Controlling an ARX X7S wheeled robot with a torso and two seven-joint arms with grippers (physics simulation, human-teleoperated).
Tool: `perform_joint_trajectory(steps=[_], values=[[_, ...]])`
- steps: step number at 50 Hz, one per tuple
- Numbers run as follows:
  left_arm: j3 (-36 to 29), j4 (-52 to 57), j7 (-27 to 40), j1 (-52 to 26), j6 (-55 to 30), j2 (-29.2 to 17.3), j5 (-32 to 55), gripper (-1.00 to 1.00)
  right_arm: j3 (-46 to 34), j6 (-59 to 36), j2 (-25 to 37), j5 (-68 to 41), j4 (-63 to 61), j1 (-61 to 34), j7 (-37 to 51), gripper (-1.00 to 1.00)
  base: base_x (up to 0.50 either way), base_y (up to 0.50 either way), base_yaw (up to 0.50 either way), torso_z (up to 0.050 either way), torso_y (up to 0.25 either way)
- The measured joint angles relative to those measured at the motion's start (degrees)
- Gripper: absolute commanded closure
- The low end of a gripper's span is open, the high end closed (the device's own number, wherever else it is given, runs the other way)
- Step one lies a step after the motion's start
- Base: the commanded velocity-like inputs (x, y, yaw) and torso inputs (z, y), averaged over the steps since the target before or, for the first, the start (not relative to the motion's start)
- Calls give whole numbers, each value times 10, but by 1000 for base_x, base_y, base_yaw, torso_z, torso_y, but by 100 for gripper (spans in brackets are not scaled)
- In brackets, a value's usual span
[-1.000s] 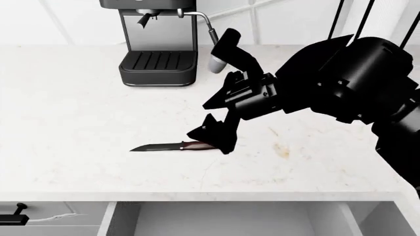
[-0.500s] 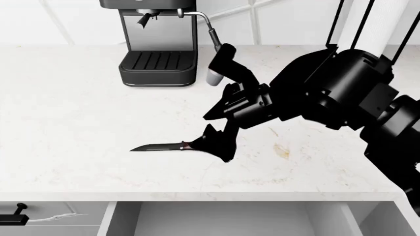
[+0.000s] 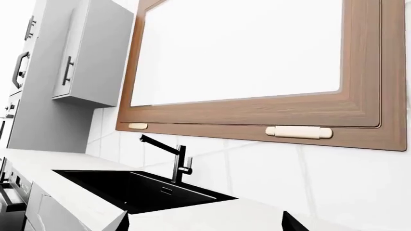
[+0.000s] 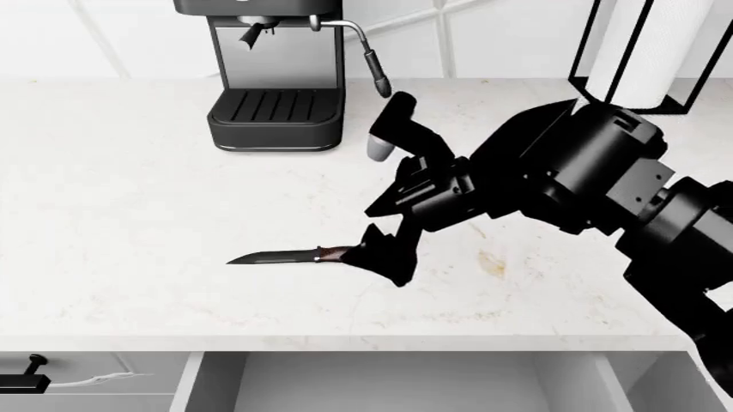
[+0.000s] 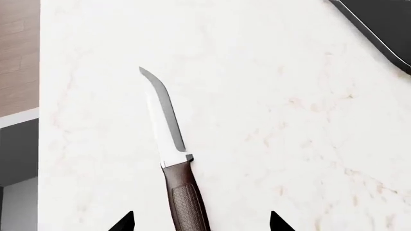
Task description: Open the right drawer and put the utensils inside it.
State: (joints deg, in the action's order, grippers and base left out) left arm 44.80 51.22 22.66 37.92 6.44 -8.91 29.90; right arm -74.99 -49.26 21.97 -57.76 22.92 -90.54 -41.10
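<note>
The knife point(image 4: 281, 256) lies flat on the white counter, dark blade pointing left, its reddish-brown handle point(image 5: 186, 199) running in between my right gripper's fingers. My right gripper point(image 4: 384, 251) is low over the handle and open, one fingertip point(image 5: 125, 222) on each side with a clear gap to the handle. Below the counter edge the right drawer point(image 4: 401, 384) is pulled out, showing a bare pale grey inside. My left gripper point(image 3: 204, 226) is open and holds nothing. It shows only in the left wrist view, facing the kitchen wall.
A black espresso machine point(image 4: 275, 77) stands at the back of the counter, with a paper towel holder point(image 4: 641, 47) at the back right. A neighbouring drawer's black handle point(image 4: 23, 374) shows at lower left. A black sink point(image 3: 134, 190) and faucet point(image 3: 174, 161) lie ahead of the left wrist.
My right gripper has sunk a little toward the counter and now covers most of the knife handle. The arm behind it has dropped lower and to the left. The knife has not moved.
</note>
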Motion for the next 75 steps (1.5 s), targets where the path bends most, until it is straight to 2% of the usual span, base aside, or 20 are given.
perform_joint_trajectory(steps=[22,50,51,75], values=[[2,1,1,1,0,0,-1,-100,-15,28,-24,17,24,19,-26,-100,0,0,0,0,0],[-3,3,3,-1,-4,-2,-6,-100,-22,39,-26,28,35,29,-36,-100,0,0,0,0,0],[-3,3,3,-1,-4,-2,-6,-100,-22,39,-26,29,35,29,-36,100,0,0,0,0,0],[-6,6,6,-1,-6,-4,-10,-100,-24,34,-7,24,-2,31,-8,100,0,0,0,0,0]])
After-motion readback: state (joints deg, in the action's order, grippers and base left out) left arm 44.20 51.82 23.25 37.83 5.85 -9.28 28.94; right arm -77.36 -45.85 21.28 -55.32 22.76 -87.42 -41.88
